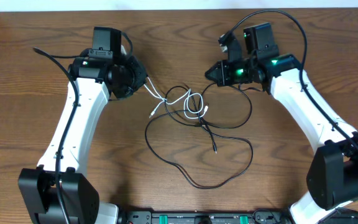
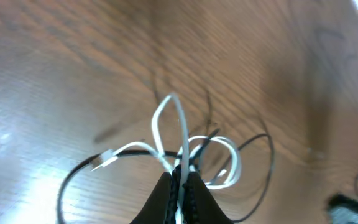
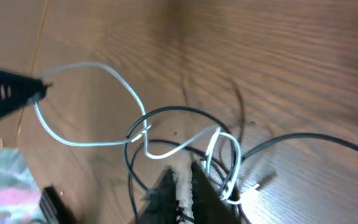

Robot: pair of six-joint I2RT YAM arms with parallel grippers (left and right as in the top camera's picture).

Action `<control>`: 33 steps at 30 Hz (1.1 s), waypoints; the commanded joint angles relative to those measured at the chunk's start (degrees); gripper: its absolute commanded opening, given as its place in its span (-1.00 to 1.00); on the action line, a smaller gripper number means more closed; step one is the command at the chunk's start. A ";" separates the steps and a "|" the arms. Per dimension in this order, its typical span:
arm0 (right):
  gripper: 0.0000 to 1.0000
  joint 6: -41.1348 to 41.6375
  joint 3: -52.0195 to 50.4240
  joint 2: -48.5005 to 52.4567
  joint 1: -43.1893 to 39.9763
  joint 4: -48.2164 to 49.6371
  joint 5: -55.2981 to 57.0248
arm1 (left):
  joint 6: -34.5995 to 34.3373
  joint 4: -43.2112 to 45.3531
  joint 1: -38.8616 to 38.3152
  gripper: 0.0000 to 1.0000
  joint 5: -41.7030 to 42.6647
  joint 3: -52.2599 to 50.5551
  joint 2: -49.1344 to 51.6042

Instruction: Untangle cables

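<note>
The white cable [image 1: 178, 99] lies in small loops at the middle of the table [image 1: 30, 124], tangled with the upper part of the black cable [image 1: 201, 186], whose longer slack spreads in wide curves toward the near edge. One strand of the white cable rises off the wood toward the left, into the left gripper [image 1: 146, 87]. The left wrist view shows this gripper [image 2: 180, 183] pinched tight on the white cable [image 2: 135, 147], a loop standing up just above the fingertips and a small plug end trailing to the side. From the right wrist view the same grip appears at the far left (dark ribbed fingers [image 3: 11, 93] with the white cable [image 3: 82, 64] arcing away from them), and the black cable [image 3: 166, 109] crosses over the white one below.

The right gripper [image 1: 215, 73] hangs just beside the tangle on its right. Its fingers [image 3: 201, 186] stand close together with something pale between them; I cannot tell whether they pinch a cable.
</note>
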 commanded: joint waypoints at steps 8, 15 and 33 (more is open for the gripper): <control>0.21 -6.43 0.98 -0.94 3.28 0.13 -8.31 | -6.34 5.86 0.17 -0.85 20.63 0.22 0.28; 0.63 -15.91 0.98 -0.94 4.31 0.42 -12.39 | -11.28 6.34 0.17 -0.85 29.11 0.22 0.28; 0.00 -20.83 0.96 0.28 10.19 6.84 -9.60 | -18.10 9.42 0.28 -0.85 39.08 0.24 0.28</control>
